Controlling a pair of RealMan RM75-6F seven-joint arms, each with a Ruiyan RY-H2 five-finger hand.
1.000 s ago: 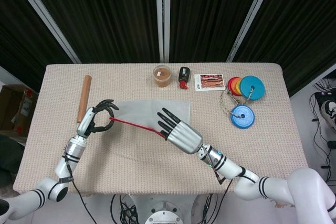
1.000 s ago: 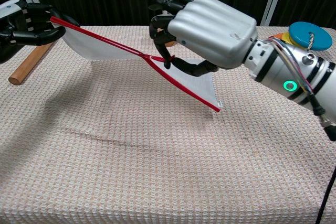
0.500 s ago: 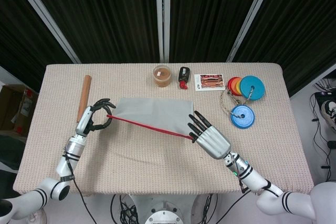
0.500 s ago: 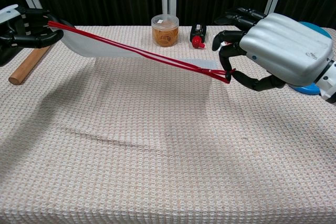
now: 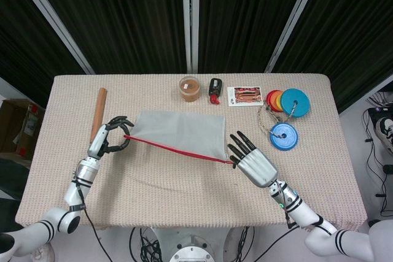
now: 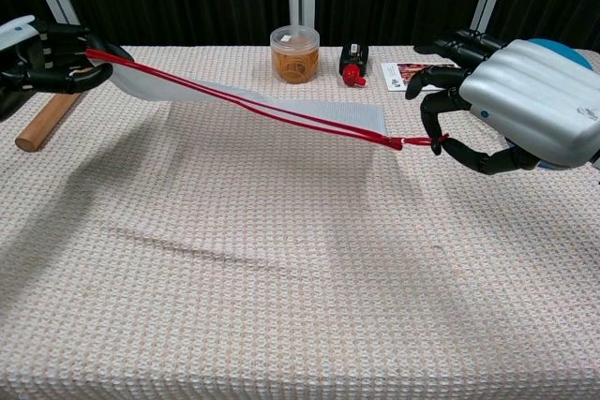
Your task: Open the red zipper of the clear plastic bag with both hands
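bag [image 5: 181, 134] taut, jar [image 5: 189, 88], rolling pin [image 5: 98, 113] nearby

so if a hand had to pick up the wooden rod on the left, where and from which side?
Probably take the wooden rod at mid-length, from above, with fingers closing across its width. It lies flat on the table, long axis running near to far, so the ends offer little purchase. The left hand sits just beside its near end, holding the bag, so the far half looks clearer.

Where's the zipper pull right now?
In the chest view, the zipper pull is at the bag's right end, pinched by the right robot hand, in front of the photo card.
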